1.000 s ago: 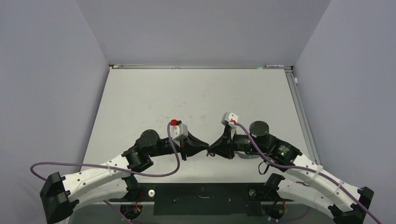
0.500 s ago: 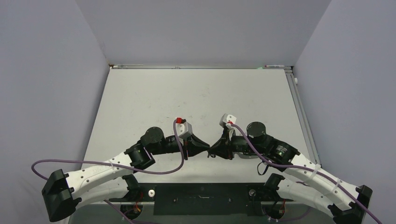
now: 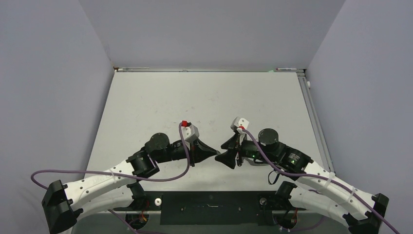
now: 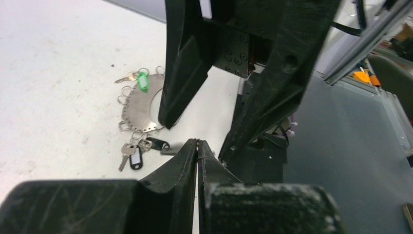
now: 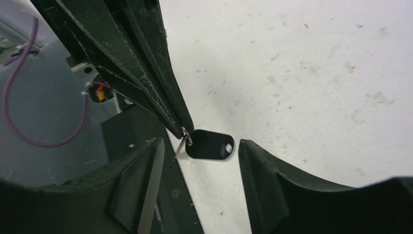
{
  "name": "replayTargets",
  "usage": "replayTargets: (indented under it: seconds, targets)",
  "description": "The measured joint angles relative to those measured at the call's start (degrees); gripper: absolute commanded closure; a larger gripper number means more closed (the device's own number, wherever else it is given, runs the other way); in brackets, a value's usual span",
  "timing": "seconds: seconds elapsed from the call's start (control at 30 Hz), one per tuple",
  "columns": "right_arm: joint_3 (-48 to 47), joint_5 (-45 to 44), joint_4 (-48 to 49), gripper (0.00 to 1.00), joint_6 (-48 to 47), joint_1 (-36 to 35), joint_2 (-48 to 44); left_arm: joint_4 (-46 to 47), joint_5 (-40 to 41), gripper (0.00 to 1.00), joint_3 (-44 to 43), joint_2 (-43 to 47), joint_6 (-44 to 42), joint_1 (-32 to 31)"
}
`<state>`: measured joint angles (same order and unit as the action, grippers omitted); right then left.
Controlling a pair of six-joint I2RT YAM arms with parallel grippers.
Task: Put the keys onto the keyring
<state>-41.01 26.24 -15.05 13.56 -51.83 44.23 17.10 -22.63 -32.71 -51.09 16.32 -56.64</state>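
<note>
In the right wrist view my left gripper's fingers (image 5: 146, 73) reach in from the upper left. Their tips are shut on a small ring carrying a black-tagged key (image 5: 210, 145), which hangs well above the table. My right gripper (image 5: 198, 144) stands open around that tag without touching it. From above, the left gripper (image 3: 215, 154) and right gripper (image 3: 226, 153) meet tip to tip near the table's front edge. The left wrist view shows the left gripper (image 4: 197, 142) shut. Beyond it the keyring (image 4: 139, 109), a curved grey plate with small rings and a green tag (image 4: 142, 81), lies flat. More keys (image 4: 127, 155) lie beside it.
The black mounting plate (image 3: 209, 207) runs along the near edge just behind both grippers. Purple cables (image 3: 185, 146) loop over each wrist. A metal rail (image 3: 311, 117) borders the table's right side, and grey walls enclose the other sides.
My right gripper has opened and let go of the black tag, drawing slightly back. The left gripper stays shut on the ring, shifted a little to the right.
</note>
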Motion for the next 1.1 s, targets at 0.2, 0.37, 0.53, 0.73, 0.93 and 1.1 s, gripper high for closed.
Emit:
replayTargets:
  seconds: [0.2, 0.37, 0.53, 0.73, 0.93, 1.1]
  targets:
    - [0.0, -8.6, 0.4, 0.31, 0.3, 0.0, -0.2, -5.4, 10.0, 1.00, -0.4, 0.2, 0.3, 0.0]
    - [0.0, -23.0, -1.8, 0.32, 2.2, 0.0, -0.8, -10.1, 20.9, 1.00, -1.1, -1.8, 1.3, 0.1]
    - [-0.2, -39.0, -6.2, 0.33, 6.0, 0.0, 0.8, -16.0, 31.7, 1.00, -2.1, -7.3, 2.5, 0.4]
    - [-0.7, -50.2, -10.3, 0.33, 11.1, 0.1, 6.3, -23.4, 42.4, 1.00, -4.3, -13.9, 3.7, 0.4]
    - [-0.7, -58.5, -14.0, 0.35, 16.4, 0.1, 8.3, -28.9, 47.4, 1.00, -7.1, -19.5, 4.7, 0.4]
    - [-0.7, -65.0, -17.3, 0.38, 23.3, 1.0, 9.4, -31.1, 45.8, 1.00, -10.5, -25.8, 5.7, 0.0]
